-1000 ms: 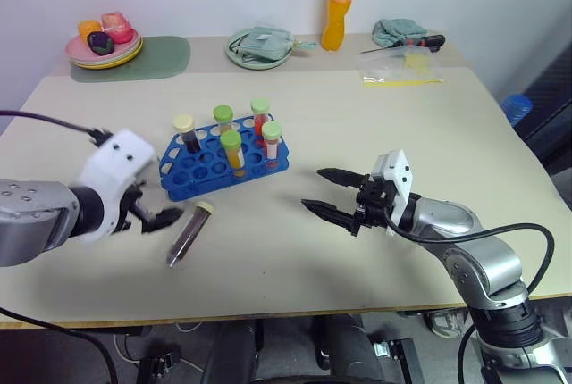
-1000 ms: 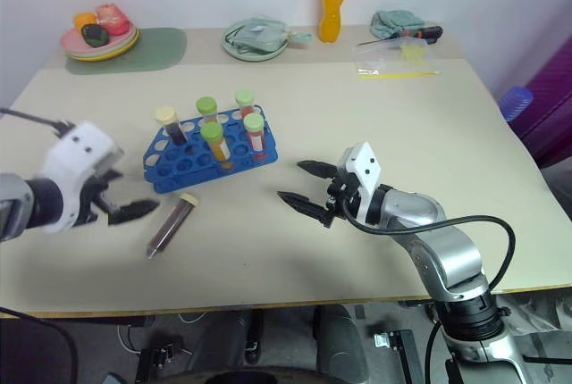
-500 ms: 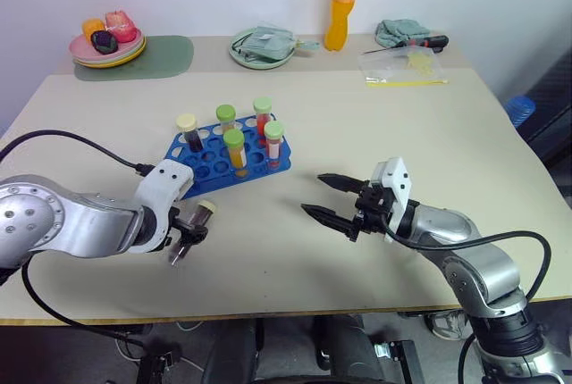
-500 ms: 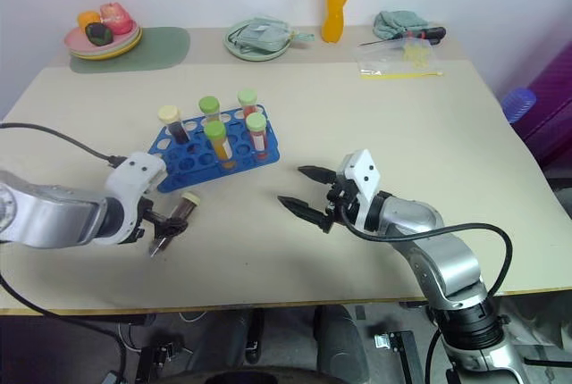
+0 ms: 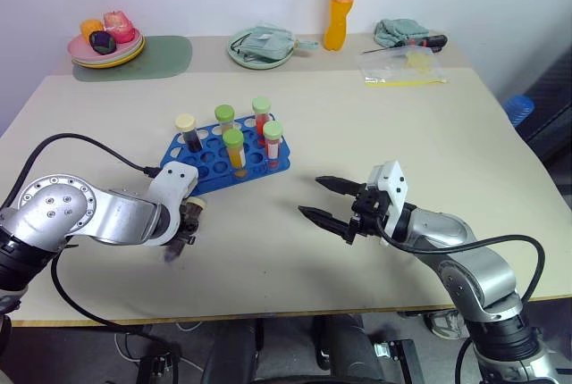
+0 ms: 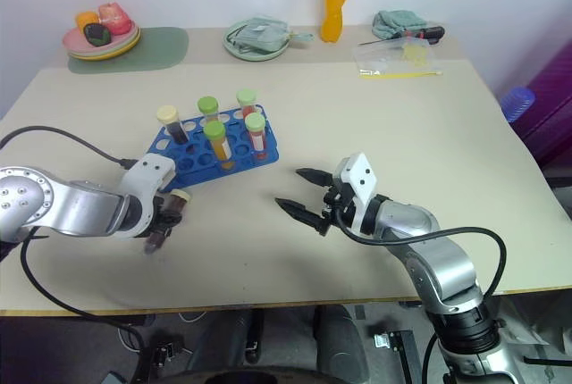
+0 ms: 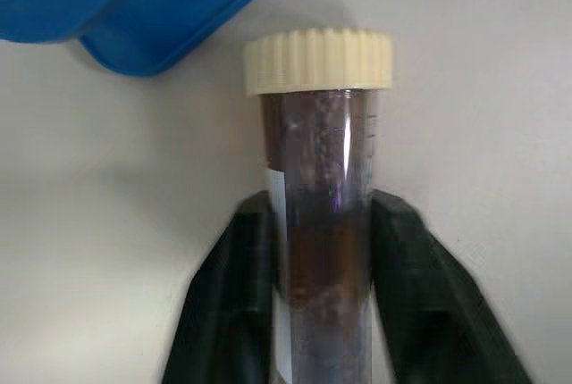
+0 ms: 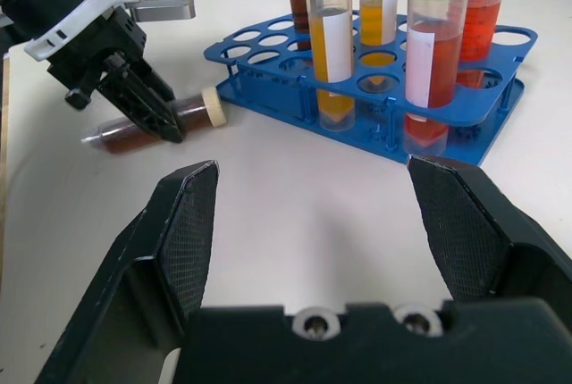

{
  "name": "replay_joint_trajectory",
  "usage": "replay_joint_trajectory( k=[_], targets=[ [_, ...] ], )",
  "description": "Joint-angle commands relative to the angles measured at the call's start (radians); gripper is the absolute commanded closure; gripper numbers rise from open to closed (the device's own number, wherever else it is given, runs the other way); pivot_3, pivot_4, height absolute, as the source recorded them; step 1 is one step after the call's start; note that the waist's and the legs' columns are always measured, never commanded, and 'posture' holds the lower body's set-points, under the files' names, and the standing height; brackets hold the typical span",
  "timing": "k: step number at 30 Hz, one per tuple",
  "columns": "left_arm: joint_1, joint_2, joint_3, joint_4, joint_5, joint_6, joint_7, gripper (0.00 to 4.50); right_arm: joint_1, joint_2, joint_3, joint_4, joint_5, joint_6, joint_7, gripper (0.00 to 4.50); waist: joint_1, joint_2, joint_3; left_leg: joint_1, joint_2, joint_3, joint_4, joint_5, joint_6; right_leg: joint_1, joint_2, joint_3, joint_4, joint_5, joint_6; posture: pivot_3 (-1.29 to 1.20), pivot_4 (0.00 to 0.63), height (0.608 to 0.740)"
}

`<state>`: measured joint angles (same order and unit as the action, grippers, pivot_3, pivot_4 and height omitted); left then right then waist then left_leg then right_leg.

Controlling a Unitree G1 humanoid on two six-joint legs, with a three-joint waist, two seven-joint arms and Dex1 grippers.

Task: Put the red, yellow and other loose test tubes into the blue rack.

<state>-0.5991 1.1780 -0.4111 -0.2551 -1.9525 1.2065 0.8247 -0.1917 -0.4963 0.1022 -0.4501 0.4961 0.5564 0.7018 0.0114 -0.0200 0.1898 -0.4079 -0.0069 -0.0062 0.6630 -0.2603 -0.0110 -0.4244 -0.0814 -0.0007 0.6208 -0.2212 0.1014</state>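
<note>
You see a bright blue rack [image 5: 225, 162], green-capped yellow and red tubes [image 5: 234, 151], and a dark-brown tube [image 7: 323, 214] with a cream cap.

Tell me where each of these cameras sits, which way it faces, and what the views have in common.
Left eye and right eye views: on the head, looking forward and down over the table; both arms show, left gripper shut on the dark tube, right gripper open.
Left wrist view: on the left wrist, looking along its fingers clamped on the dark tube, the blue rack beyond.
Right wrist view: on the right wrist, facing the blue rack across its open fingers, the left gripper beside it.
Shared: all views show the dark tube and blue rack.
</note>
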Motion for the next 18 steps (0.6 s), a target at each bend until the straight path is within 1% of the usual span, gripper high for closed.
replay_joint_trajectory(
  k=[1,2,4,6,7,8,9,10,12,13,15,16,18],
  targets=[
    [0.02,0.069,0.113,-0.079,0.051,-0.004,-0.086,3.29,-0.021,0.007,-0.023,-0.047,0.027,0.003,-0.005,0.75,0.0,0.0,0.0,0.0,0.0,0.0,0.0,0.0,0.0,0.0,0.0,0.0,0.0,0.0,0.0,0.0,0.15,0.74],
    [0.037,0.09,0.161,-0.141,0.117,-0.005,-0.158,3.29,-0.023,0.005,-0.025,-0.047,0.029,0.005,-0.004,0.75,-0.001,0.0,0.0,0.0,0.0,0.0,0.0,0.0,0.0,0.0,0.0,0.0,0.0,0.0,0.0,0.0,0.15,0.74],
    [0.131,0.145,0.277,-0.313,0.315,-0.05,-0.363,3.29,-0.025,0.003,-0.026,-0.046,0.032,0.007,-0.002,0.75,-0.002,0.0,0.0,0.0,0.0,0.002,0.0,0.0,0.0,0.0,0.0,0.0,0.0,0.0,0.0,0.0,0.15,0.74],
    [0.311,0.164,0.424,-0.466,0.597,-0.222,-0.565,3.29,-0.028,0.005,-0.021,-0.042,0.034,0.008,0.001,0.75,-0.003,0.001,0.0,0.0,-0.001,0.005,-0.001,0.0,0.0,0.0,0.0,0.0,-0.002,0.0,0.0,0.0,0.15,0.74],
    [0.414,0.128,0.504,-0.516,0.759,-0.354,-0.642,3.29,-0.031,0.006,-0.014,-0.041,0.034,0.009,0.003,0.75,-0.002,0.002,0.0,0.0,-0.001,0.006,-0.002,0.0,-0.001,-0.001,0.0,0.0,-0.002,0.0,-0.001,0.0,0.15,0.74],
    [0.494,0.088,0.563,-0.543,0.874,-0.446,-0.693,3.29,-0.033,0.007,-0.008,-0.04,0.033,0.009,0.007,0.75,-0.002,0.004,-0.001,0.0,-0.001,0.007,-0.002,0.0,-0.001,-0.001,0.0,0.0,-0.003,0.0,-0.001,0.0,0.15,0.74],
    [0.558,0.019,0.614,-0.538,0.921,-0.509,-0.723,3.29,-0.036,0.008,-0.001,-0.037,0.031,0.008,0.01,0.75,-0.001,0.005,-0.001,0.0,-0.001,0.008,-0.004,0.001,-0.002,-0.001,0.0,0.0,-0.006,0.0,-0.002,0.0,0.15,0.74],
    [0.597,-0.058,0.645,-0.523,0.938,-0.559,-0.747,3.29,-0.039,0.01,0.004,-0.035,0.03,0.007,0.014,0.75,0.0,0.004,-0.001,0.0,-0.001,0.008,-0.005,0.002,-0.003,-0.001,0.0,0.0,-0.006,0.0,-0.002,0.0,0.15,0.74],
    [0.593,-0.23,0.643,-0.474,0.981,-0.653,-0.745,3.29,-0.049,0.016,0.013,-0.026,0.028,0.006,0.018,0.75,0.004,0.004,-0.001,0.0,0.001,0.006,-0.005,0.002,-0.004,-0.001,0.0,-0.001,-0.006,0.0,-0.003,0.0,0.15,0.74],
    [0.577,-0.319,0.617,-0.455,1.069,-0.707,-0.695,3.29,-0.055,0.02,0.018,-0.022,0.027,0.004,0.018,0.75,0.005,0.005,-0.001,0.0,0.001,0.005,-0.005,0.002,-0.004,0.0,0.001,-0.001,-0.007,0.001,-0.003,0.0,0.15,0.74],
    [0.555,-0.437,0.527,-0.42,1.345,-0.823,-0.609,3.29,-0.066,0.029,0.025,-0.013,0.023,0.002,0.018,0.75,0.004,0.002,-0.002,-0.001,0.001,0.004,-0.002,0.002,-0.003,0.002,0.0,-0.001,-0.006,0.001,-0.003,0.0,0.15,0.74],
    [0.549,-0.487,0.484,-0.396,1.45,-0.868,-0.589,3.29,-0.07,0.032,0.029,-0.01,0.021,0.001,0.018,0.75,0.004,0.002,-0.002,0.0,0.001,0.004,-0.002,0.002,-0.003,0.002,0.001,-0.001,-0.006,0.001,-0.003,0.0,0.15,0.74],
    [0.539,-0.576,0.419,-0.341,1.607,-0.958,-0.573,3.29,-0.075,0.038,0.032,-0.009,0.021,0.001,0.017,0.75,0.004,0.002,-0.003,-0.001,-0.001,0.004,-0.001,0.001,-0.002,0.003,0.0,-0.001,-0.006,0.001,-0.003,0.0,0.15,0.74]
  ],
)
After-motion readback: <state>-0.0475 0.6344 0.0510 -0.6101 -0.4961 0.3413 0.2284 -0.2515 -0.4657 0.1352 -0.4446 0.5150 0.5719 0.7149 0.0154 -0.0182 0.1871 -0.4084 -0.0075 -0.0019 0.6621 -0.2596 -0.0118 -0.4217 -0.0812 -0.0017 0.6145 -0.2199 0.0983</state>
